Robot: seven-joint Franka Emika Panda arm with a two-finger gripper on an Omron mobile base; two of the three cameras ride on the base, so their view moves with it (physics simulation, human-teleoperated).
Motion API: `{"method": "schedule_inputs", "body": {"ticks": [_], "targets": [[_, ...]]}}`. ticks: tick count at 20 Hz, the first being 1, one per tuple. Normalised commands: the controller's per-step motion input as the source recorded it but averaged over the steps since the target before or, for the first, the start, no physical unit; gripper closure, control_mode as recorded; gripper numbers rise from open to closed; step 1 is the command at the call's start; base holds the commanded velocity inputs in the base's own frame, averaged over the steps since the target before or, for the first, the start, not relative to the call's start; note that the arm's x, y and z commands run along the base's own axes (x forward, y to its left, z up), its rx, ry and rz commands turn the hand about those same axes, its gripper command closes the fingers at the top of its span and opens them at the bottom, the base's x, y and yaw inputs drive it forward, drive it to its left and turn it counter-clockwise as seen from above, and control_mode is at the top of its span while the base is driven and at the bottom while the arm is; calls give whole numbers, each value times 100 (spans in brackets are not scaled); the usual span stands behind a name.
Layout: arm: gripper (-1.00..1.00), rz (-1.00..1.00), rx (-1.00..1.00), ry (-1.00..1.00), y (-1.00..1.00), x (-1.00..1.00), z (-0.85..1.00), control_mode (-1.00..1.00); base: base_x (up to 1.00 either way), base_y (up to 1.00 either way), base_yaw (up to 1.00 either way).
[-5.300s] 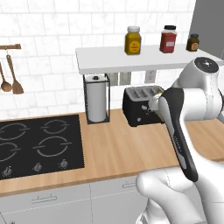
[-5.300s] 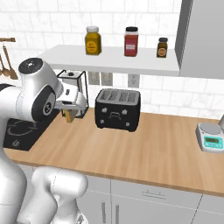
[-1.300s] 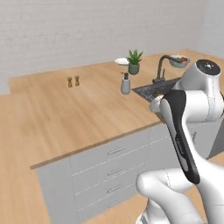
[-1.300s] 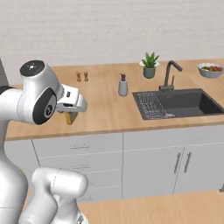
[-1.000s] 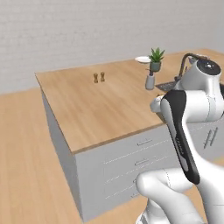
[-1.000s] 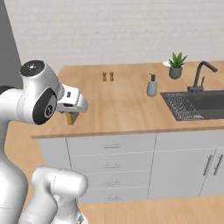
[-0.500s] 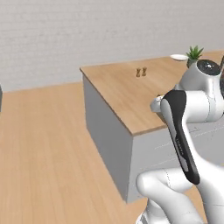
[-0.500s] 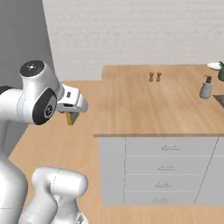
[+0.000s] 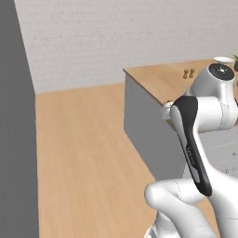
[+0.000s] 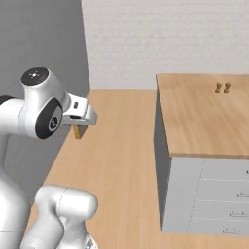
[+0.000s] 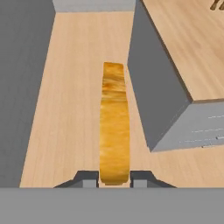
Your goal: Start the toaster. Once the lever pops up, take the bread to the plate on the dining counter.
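My gripper (image 11: 113, 177) is shut on the bread (image 11: 114, 122), a tan slice with a brown crust seen edge-on, sticking straight out from between the fingers over the wood floor. From the right base view, the gripper (image 10: 80, 127) hangs beside the white arm with the bread (image 10: 78, 132) poking out below it, left of the dining counter (image 10: 204, 116). This light-wood counter (image 11: 192, 43) lies to the right of the bread in the hand view. A small white shape that looks like the plate (image 9: 223, 59) sits at the far end of the counter (image 9: 158, 79).
A tall grey wall or cabinet (image 9: 16, 139) stands on the left (image 10: 39, 39). Two small brown shakers (image 10: 222, 88) sit on the counter top. Grey drawers (image 10: 209, 199) front the counter. Open wood floor (image 9: 83, 153) lies between the grey wall and the counter.
The whole picture has swung, so the base has moved: the counter slid to the right and a grey wall came in at left. The bread stays held in the shut gripper.
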Motion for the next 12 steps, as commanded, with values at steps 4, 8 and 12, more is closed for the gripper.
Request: {"method": "schedule_inputs", "body": {"ticks": [4, 8, 12], "targets": [[100, 0, 0, 0, 0, 0, 0, 100, 58, 59, 2], [100, 0, 0, 0, 0, 0, 0, 100, 95, 35, 0], [100, 0, 0, 0, 0, 0, 0, 100, 100, 27, 0]]}}
